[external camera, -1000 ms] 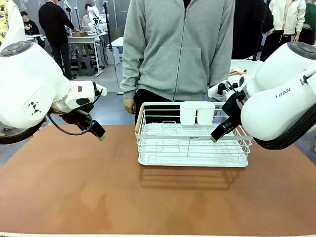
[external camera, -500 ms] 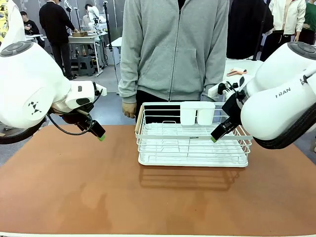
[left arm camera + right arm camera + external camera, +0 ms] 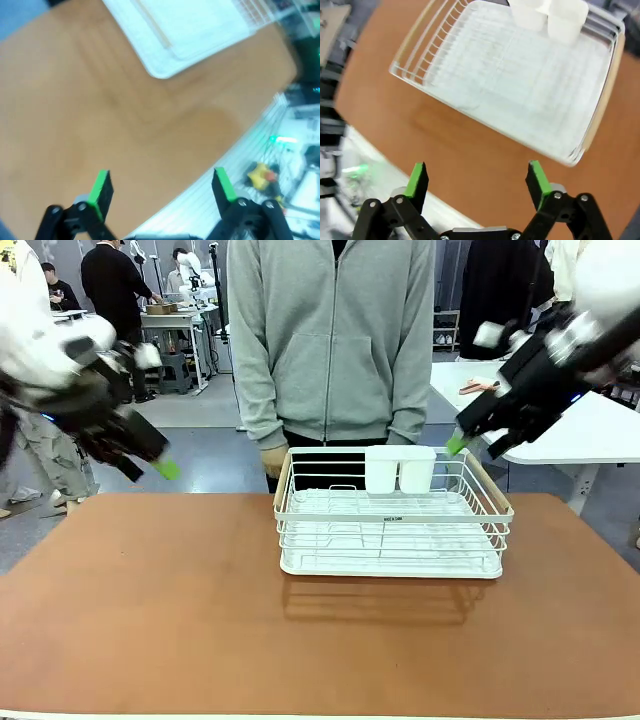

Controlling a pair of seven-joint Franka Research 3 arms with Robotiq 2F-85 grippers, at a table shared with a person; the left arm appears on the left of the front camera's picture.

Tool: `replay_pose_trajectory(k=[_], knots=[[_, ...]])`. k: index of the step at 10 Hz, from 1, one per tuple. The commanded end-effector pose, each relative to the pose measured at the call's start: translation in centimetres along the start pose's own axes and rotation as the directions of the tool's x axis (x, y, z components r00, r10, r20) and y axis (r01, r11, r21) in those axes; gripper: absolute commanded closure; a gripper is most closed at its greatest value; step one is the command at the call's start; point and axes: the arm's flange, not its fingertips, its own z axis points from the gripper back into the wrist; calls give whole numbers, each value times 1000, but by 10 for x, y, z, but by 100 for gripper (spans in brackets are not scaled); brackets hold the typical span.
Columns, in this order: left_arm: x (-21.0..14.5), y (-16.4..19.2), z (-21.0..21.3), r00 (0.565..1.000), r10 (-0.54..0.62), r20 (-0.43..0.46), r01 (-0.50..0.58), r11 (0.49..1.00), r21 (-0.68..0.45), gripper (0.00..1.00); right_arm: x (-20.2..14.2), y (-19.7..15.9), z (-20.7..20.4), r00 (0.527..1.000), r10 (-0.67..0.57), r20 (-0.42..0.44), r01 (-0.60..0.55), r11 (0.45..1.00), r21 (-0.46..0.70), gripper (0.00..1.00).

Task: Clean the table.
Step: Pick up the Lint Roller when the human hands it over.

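The table (image 3: 150,620) has a bare reddish-brown top with a white wire rack (image 3: 390,525) standing at its middle far side. My left gripper (image 3: 165,469) hangs blurred above the table's far left edge. In the left wrist view its green pads stand wide apart, so my left gripper (image 3: 162,185) is open with nothing in it, above the table (image 3: 75,100) and a corner of the rack (image 3: 190,30). My right gripper (image 3: 457,444) is up beside the rack's far right corner. In the right wrist view my right gripper (image 3: 476,179) is open and empty, with the rack (image 3: 485,85) beyond it.
Two white cup-shaped holders (image 3: 400,468) hang on the rack's far rail. A person in a grey hoodie (image 3: 330,340) stands close behind the rack, one hand (image 3: 272,458) by its left corner. A glossy white table (image 3: 600,430) stands at the back right.
Both arms have swung up and back from low over the table, and their grippers now hang higher and further out. The person has shifted slightly left.
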Motion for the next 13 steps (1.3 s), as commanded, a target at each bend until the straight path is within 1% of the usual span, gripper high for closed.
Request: replay_pose_trajectory(k=[1, 2, 3, 4, 5, 6, 7, 8, 9, 10, 11, 12, 13], knots=[[-9, 27, 23, 997, 49, -65, -63, 970, -233, 0, -1, -57, 28, 981, -184, -67, 189, 979, 82, 0], [-23, 49, 40, 998, 28, -51, -44, 937, -347, 0, -11, -91, 50, 971, -219, -92, 234, 948, 216, 0], [-36, 67, 49, 999, 54, -4, -50, 898, -437, 0, -22, -121, 70, 957, -286, -58, 288, 900, 327, 0], [-52, 88, 61, 991, 117, 63, -71, 868, -492, 0, -38, -147, 88, 942, -335, -35, 319, 856, 407, 0], [-68, 112, 70, 980, 181, 80, -113, 843, -526, 0, -56, -175, 104, 924, -382, -13, 342, 811, 474, 0], [-84, 133, 81, 966, 241, 98, -149, 822, -550, 0, -68, -195, 113, 911, -412, -13, 361, 784, 505, 0], [-103, 151, 98, 942, 304, 143, -173, 804, -568, 0, -78, -213, 118, 890, -457, -9, 393, 754, 527, 0], [-122, 167, 114, 932, 326, 159, -170, 780, -603, 0, -83, -226, 119, 876, -482, -17, 415, 733, 539, 0], [-138, 181, 124, 935, 322, 149, -162, 762, -627, 0, -87, -237, 120, 866, -501, -17, 429, 724, 540, 0], [-150, 193, 129, 923, 351, 156, -178, 750, -637, 0, -92, -248, 121, 855, -519, -22, 444, 708, 550, 0], [-158, 201, 134, 912, 373, 173, -185, 747, -639, 0, -97, -259, 124, 849, -527, -28, 451, 696, 559, 0], [-167, 211, 138, 893, 401, 205, -188, 745, -640, 0, -104, -272, 128, 827, -561, -15, 470, 678, 565, 0], [-172, 220, 139, 886, 412, 213, -184, 734, -653, 0, -109, -279, 133, 819, -573, -17, 483, 675, 558, 0]])
